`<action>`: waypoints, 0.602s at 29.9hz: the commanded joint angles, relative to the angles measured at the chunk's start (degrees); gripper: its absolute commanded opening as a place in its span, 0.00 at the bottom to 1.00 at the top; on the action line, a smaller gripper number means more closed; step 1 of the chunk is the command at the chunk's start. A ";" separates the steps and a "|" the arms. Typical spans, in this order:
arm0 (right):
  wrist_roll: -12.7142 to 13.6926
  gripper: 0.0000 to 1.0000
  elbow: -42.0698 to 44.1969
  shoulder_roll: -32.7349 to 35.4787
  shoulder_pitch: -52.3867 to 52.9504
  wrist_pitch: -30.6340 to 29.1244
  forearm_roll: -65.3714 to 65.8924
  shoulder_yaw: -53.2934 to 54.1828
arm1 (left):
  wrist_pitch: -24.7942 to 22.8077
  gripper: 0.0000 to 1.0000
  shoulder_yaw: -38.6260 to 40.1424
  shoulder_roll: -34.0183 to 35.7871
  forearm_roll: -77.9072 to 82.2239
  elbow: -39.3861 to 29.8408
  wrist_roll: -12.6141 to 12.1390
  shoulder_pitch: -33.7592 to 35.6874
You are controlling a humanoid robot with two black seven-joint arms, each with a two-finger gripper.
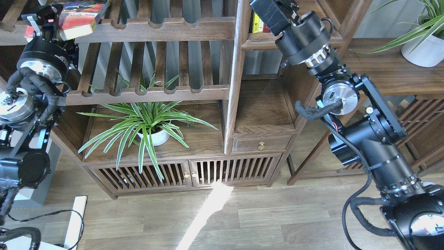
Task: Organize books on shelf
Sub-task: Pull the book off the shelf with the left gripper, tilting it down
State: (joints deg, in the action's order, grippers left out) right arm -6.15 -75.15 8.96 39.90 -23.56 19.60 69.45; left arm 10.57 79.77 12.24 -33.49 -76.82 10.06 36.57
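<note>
A thick book (78,14) with a red-orange and dark cover lies tilted over the front rail of the top slatted rack, at the upper left. My left gripper (44,16) sits at the book's left end and looks closed on it, though its fingers are dark and partly hidden. My right gripper (269,12) reaches to the top edge of the view, in front of the narrow cubby. Its fingertips are cut off there. Behind it, yellow and red book spines (257,25) stand on the shelf (258,44).
Slatted racks (156,92) with scalloped rails fill the middle. A potted spider plant (149,125) stands on the wide board below. A small drawer (262,143) sits under a lower cubby. Another potted plant (421,48) is on the side table at right.
</note>
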 commanded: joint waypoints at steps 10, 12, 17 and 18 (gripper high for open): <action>0.00 1.00 0.00 0.00 0.00 0.00 0.00 -0.01 | -3.97 0.16 0.21 0.06 -0.08 -0.61 1.36 -0.45; 0.00 1.00 0.00 0.00 0.00 0.00 0.00 -0.01 | -6.94 0.10 -0.14 0.15 0.00 -0.61 1.89 -0.62; 0.00 1.00 0.09 -0.08 -0.08 0.00 0.00 -0.01 | -15.03 0.02 -1.46 0.15 0.35 -0.87 1.90 -2.64; 0.00 1.00 0.09 -0.08 -0.08 0.00 0.00 -0.01 | -16.35 0.02 -1.81 0.24 0.70 -0.87 1.81 -3.08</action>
State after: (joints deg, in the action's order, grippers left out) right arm -6.13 -75.08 8.96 39.90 -23.56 19.60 69.43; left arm -1.71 78.97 12.37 -33.39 -77.49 11.97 34.66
